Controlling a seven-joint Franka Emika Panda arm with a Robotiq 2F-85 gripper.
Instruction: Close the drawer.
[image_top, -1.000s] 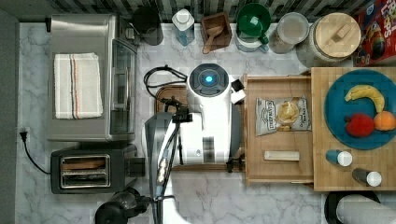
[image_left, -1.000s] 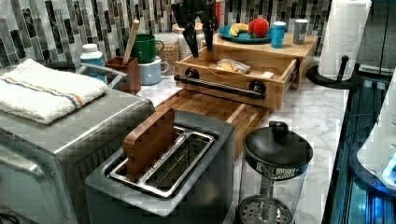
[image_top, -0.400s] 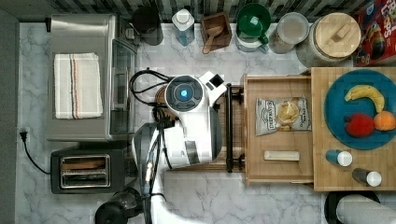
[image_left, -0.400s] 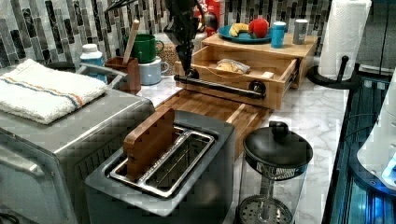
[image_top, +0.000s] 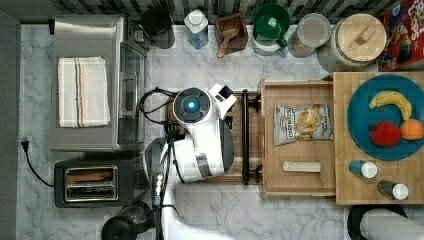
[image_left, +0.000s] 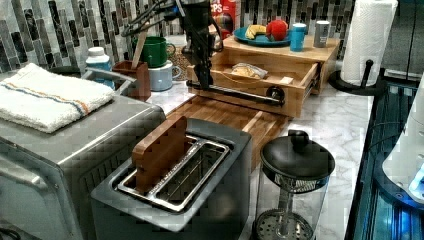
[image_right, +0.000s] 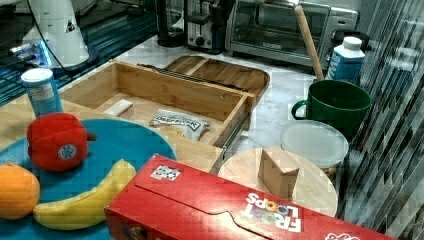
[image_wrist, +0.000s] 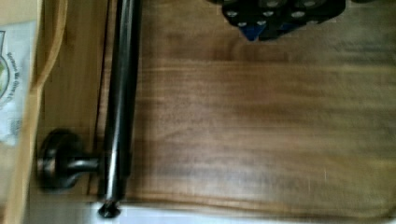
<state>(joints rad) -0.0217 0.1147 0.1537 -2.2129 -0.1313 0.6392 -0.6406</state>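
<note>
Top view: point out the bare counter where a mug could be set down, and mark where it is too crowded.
Bare marble lies between the toaster oven and the back row of jars, and along the near edge below the drawer, between the French press and the paper towel roll. Crowded: the back row around the green mug, and the wooden tray under the arm.

The top view looks straight down on the desk (image_top: 235, 60) from high above. The left view stands low behind the toaster (image_left: 175, 195) and faces along the desk toward the drawer (image_left: 260, 82). The right view looks from the opposite end, close over the cereal box (image_right: 240, 210), back toward the toaster oven (image_right: 290, 27). The wrist view looks down, very close on the black handle (image_wrist: 121, 102). All four share the drawer.
</note>
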